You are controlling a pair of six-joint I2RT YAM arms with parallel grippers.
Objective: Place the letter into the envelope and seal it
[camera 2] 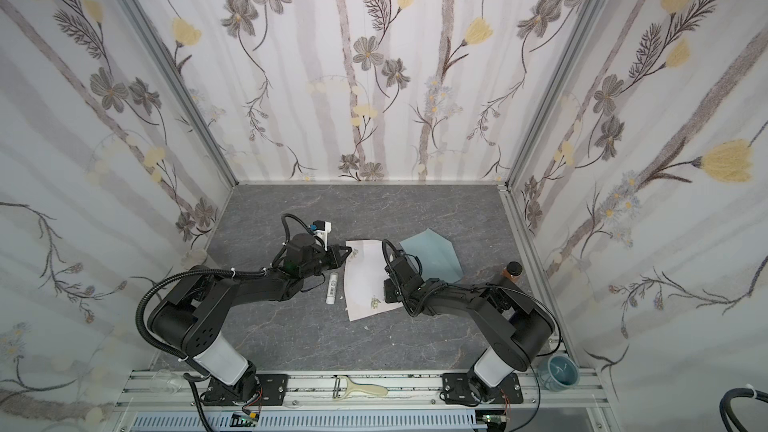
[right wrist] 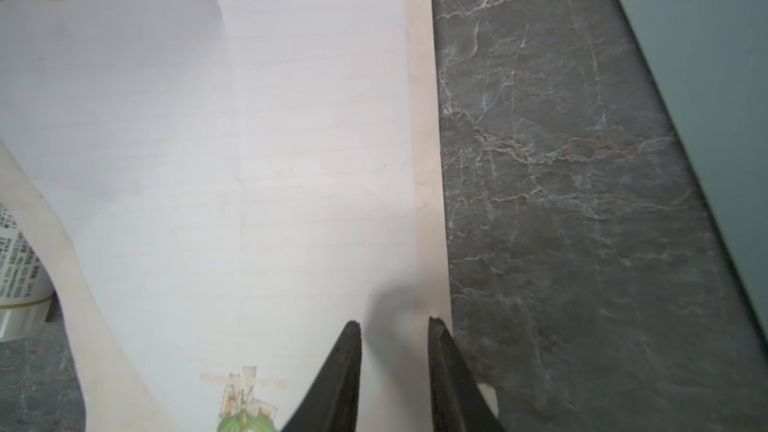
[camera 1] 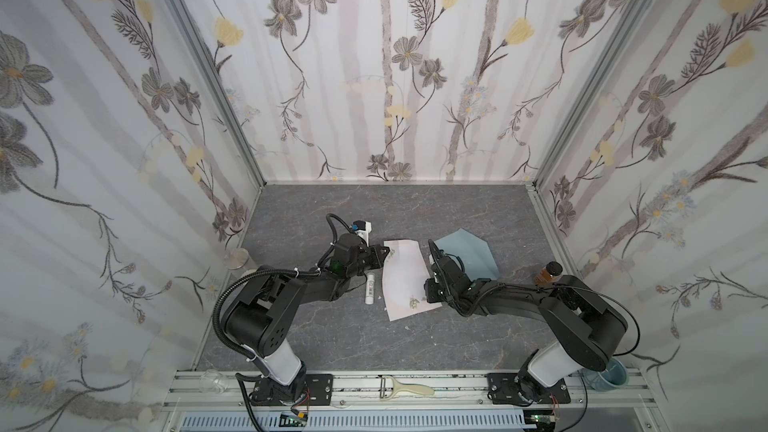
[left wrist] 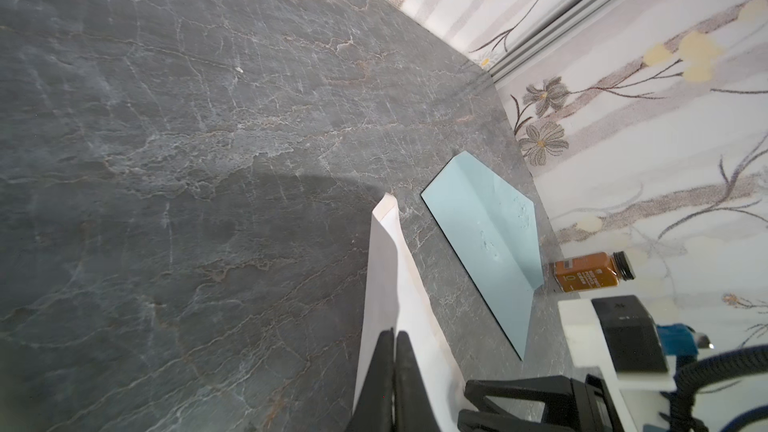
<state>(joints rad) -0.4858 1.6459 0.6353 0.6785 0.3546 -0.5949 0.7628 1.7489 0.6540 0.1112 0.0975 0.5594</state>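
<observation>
Grips the letter (camera 1: pixel 405 278) with the left gripper (left wrist: pixel 395 336): jaws shut on the corner away from the envelope (camera 1: pixel 469 253), with that side raised in a bow. Hovers the right gripper (right wrist: pixel 395 324) over the letter's envelope-side edge, by the small floral print, jaws apart and closed on nothing. Looks like the step of securing a second hold before carrying the sheet over.

To do it well: lower the right jaws astride that envelope-side edge and close only with paper between them. Hold the left pinch firm but lift little, to spare thin paper a crease or a slip. Then move both ends together toward the envelope, across the bare strip of table (camera 1: pixel 374 209) between the two. Steer clear of the glue stick (camera 1: pixel 369 286), just beside the letter on the side away from the envelope.

Underneath: dark grey veined table, flat and matt. Around: floral wallpaper on three walls. Beyond the envelope, away from the letter: an amber bottle (camera 1: pixel 548 274), standing. Envelope itself flat on the table, flap open on the side away from the letter, near the sheet but not touching.
</observation>
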